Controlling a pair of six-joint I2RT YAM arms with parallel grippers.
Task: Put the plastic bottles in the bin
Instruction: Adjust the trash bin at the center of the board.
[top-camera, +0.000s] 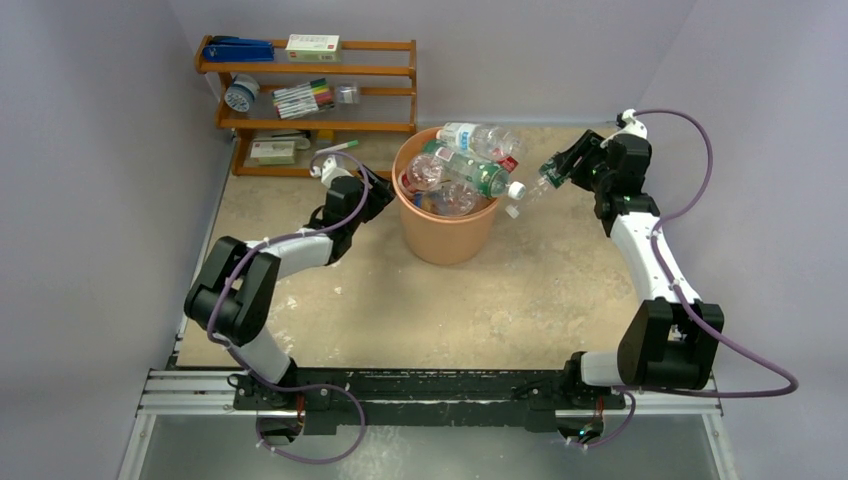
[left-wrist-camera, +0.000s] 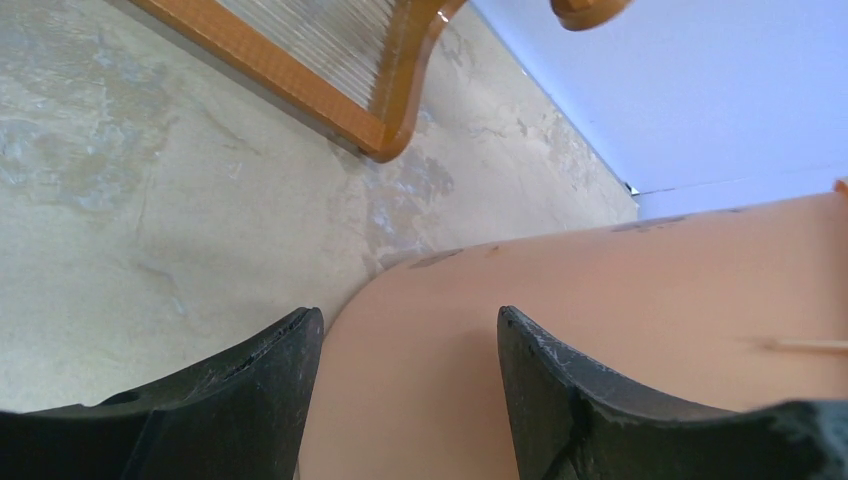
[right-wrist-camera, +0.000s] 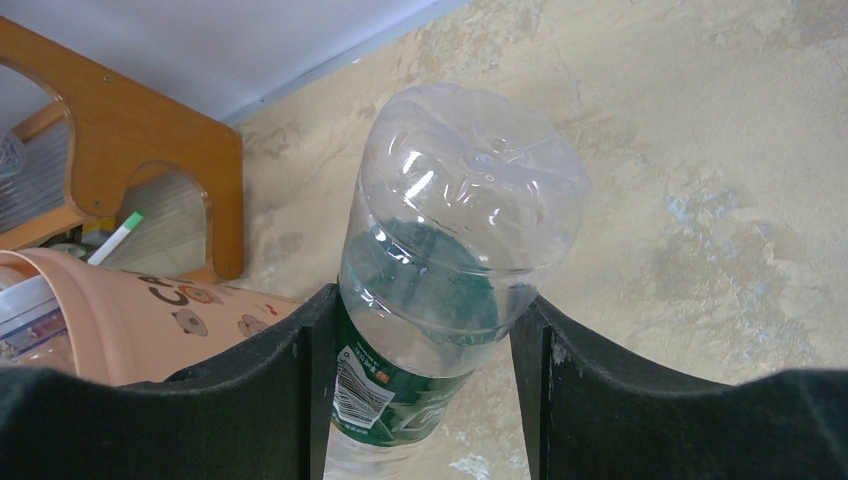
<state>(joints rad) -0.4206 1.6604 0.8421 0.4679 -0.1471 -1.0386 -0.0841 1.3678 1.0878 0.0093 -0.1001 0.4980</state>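
Observation:
The orange-peach bin (top-camera: 445, 225) stands mid-table, heaped with several plastic bottles (top-camera: 470, 160) that rise above its rim. My right gripper (top-camera: 553, 172) hovers just right of the bin, shut on a clear bottle with a green label (top-camera: 538, 184). In the right wrist view this bottle (right-wrist-camera: 465, 200) sits between both fingers (right-wrist-camera: 300, 390), its base pointing toward the camera, and the bin (right-wrist-camera: 150, 320) is at lower left. My left gripper (top-camera: 375, 197) is at the bin's left side. In the left wrist view it (left-wrist-camera: 408, 315) is open, nothing between its fingers, and the bin's wall (left-wrist-camera: 620, 300) is close ahead.
A wooden shelf (top-camera: 310, 100) with marker pens, small boxes and a blue stapler stands at the back left, near my left arm. It also appears as the wooden shelf (left-wrist-camera: 300, 70) and the wooden shelf (right-wrist-camera: 150, 130). Grey walls enclose the table on three sides.

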